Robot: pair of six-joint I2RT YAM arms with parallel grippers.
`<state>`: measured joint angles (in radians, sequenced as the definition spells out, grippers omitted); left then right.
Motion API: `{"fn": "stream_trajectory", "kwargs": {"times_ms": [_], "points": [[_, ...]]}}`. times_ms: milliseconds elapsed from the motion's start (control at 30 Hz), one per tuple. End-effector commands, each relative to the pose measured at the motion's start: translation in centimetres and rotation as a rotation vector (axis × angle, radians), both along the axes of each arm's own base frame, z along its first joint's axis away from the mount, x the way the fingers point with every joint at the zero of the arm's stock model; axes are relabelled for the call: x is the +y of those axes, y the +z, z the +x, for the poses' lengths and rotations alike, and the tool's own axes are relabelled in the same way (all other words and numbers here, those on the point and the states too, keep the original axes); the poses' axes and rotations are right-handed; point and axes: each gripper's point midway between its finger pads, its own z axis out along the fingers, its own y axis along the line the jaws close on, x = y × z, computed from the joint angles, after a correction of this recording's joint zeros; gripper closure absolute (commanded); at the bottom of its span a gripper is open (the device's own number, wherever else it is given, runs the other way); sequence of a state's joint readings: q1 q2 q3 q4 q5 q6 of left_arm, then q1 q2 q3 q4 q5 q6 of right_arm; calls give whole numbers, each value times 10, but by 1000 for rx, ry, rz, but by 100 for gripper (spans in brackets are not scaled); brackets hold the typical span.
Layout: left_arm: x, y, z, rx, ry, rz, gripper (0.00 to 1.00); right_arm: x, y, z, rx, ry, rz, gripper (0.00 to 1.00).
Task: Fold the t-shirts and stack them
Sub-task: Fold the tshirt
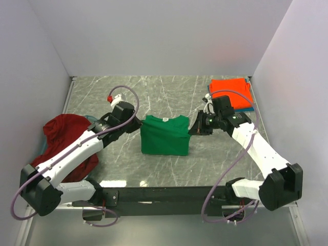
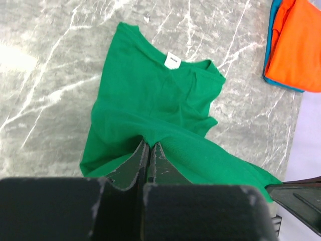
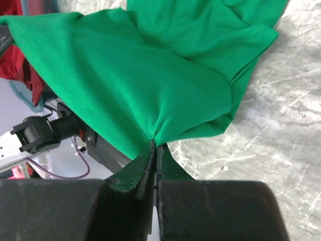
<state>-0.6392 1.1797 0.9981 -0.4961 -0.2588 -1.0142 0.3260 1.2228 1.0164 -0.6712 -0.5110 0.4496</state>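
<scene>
The bright green t-shirt [image 1: 165, 135] lies partly folded at the table's middle, its white neck label [image 2: 172, 61] at the far side. My left gripper [image 1: 136, 124] is shut on the shirt's left edge [image 2: 148, 141]. My right gripper [image 1: 192, 130] is shut on its right edge [image 3: 156, 142]. Both lift the cloth a little, so it hangs fairly straight between them. A folded orange-red t-shirt [image 1: 231, 92] lies on a teal-blue one [image 1: 252, 108] at the far right. A dark red t-shirt [image 1: 65, 143] lies crumpled at the left under my left arm.
The table is grey marble [image 1: 154, 92] with white walls on three sides. A black rail [image 1: 164, 195] runs along the near edge between the arm bases. The orange-red stack also shows in the left wrist view [image 2: 297, 45].
</scene>
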Motion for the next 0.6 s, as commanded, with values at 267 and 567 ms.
{"fn": "stream_trajectory", "kwargs": {"times_ms": [267,567], "points": [[2,4,61,-64,48,24,99,1,3,55,-43,-6,60,100],[-7,-26,107,-13,14,27,99,1,-26,99,19,-58,44,100]]}}
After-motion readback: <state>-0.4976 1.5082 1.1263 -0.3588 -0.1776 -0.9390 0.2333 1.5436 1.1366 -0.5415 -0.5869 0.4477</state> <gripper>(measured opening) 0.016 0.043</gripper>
